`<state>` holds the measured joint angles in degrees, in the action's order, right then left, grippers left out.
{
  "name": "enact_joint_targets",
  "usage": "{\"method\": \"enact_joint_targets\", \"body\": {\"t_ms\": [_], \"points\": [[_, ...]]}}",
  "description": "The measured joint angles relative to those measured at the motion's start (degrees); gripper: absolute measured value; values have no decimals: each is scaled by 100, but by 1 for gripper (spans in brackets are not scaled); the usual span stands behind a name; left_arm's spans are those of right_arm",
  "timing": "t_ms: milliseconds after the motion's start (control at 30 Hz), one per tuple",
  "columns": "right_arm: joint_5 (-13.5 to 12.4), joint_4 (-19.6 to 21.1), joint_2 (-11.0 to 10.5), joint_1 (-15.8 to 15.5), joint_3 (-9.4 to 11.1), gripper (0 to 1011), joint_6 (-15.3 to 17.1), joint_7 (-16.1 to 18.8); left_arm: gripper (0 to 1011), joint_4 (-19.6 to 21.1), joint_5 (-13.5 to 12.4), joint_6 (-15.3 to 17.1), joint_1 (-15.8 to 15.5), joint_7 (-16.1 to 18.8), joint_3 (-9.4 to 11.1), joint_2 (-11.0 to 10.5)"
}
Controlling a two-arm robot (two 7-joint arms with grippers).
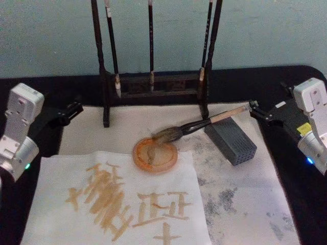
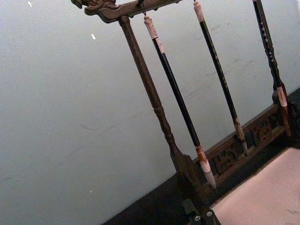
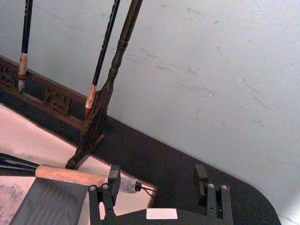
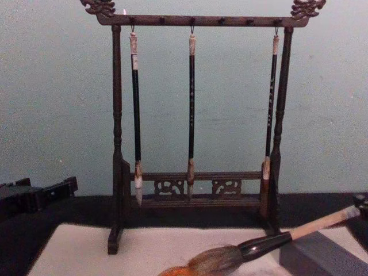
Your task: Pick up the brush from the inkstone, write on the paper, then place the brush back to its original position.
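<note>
The brush (image 1: 204, 122) lies slanted, its bushy tuft over the far rim of the round orange inkstone (image 1: 155, 156) and its tan handle propped on a grey block (image 1: 231, 141). Its tuft and handle also rise to the right in the chest view (image 4: 270, 242). My right gripper (image 3: 157, 176) is open just behind the brush's white-wrapped end (image 3: 125, 185), one finger (image 3: 114, 174) beside it. In the head view that gripper (image 1: 257, 112) sits at the handle's tip. The paper (image 1: 61, 178) carries brown strokes at front left. My left gripper (image 1: 71, 111) rests open at the left, away from everything.
A dark wooden rack (image 1: 153, 84) with three thin hanging brushes stands at the back, close behind the brush. A cream mat (image 1: 245, 194) with grey ink stains covers the black table. A pale wall rises behind the rack.
</note>
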<state>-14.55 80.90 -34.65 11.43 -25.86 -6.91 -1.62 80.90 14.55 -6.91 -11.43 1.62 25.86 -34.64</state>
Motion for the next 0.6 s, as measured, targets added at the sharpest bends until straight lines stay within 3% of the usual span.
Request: {"method": "enact_joint_targets", "body": {"t_ms": [600], "points": [[0, 0, 0, 0, 0, 1002, 0, 0, 1002, 0, 0, 0, 0, 0, 0, 0]]}}
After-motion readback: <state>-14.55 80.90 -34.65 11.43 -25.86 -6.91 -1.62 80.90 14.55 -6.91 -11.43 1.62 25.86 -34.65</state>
